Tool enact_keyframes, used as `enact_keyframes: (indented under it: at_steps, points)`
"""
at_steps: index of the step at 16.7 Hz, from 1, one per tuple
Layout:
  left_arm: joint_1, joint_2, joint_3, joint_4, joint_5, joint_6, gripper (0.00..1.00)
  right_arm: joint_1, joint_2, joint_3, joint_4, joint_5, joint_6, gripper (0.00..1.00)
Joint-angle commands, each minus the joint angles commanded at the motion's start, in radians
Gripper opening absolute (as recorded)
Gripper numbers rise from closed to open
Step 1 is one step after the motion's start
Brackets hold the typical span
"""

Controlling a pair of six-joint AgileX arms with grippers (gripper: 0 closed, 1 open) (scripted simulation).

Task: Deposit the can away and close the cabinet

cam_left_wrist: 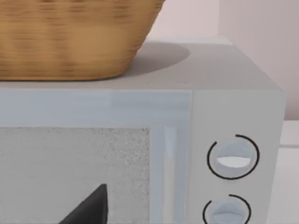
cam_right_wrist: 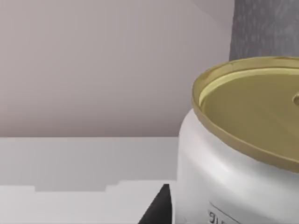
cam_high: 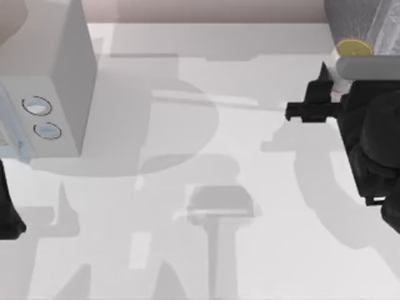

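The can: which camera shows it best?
The right wrist view: the can looms close, gold top and white side plain. The top view catches just its gold top by the cabinet, near the right hand.

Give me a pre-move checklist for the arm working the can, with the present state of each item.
1. Can located: ok, at the table's far right in the top view, gold top up.
2. Can upright: ok, its gold top faces upward in the right wrist view.
3. Right gripper at the can: ok, it sits right beside the can in the top view.
4. Grip on the can: cannot tell.
5. Cabinet nearby: ok, its dark grey speckled body stands just behind the can; whether its door is open, cannot tell.
6. Left arm out of the way: ok, parked at the table's left edge, near the pale box with dials.
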Motion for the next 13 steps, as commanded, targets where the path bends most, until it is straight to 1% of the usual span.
enact_keyframes:
  at_steps: [4,7,13]
  points:
    - [0.0,0.0,0.0,0.0,0.0,0.0,1.0,-0.049,-0.147,-0.049,-0.08,-0.053,-0.007,0.0]
    - [0.0,0.0,0.0,0.0,0.0,0.0,1.0,-0.11,-0.309,-0.115,-0.182,-0.111,-0.02,0.0]
    - [0.0,0.0,0.0,0.0,0.0,0.0,1.0,-0.264,-0.764,-0.274,-0.44,-0.28,-0.045,0.0]
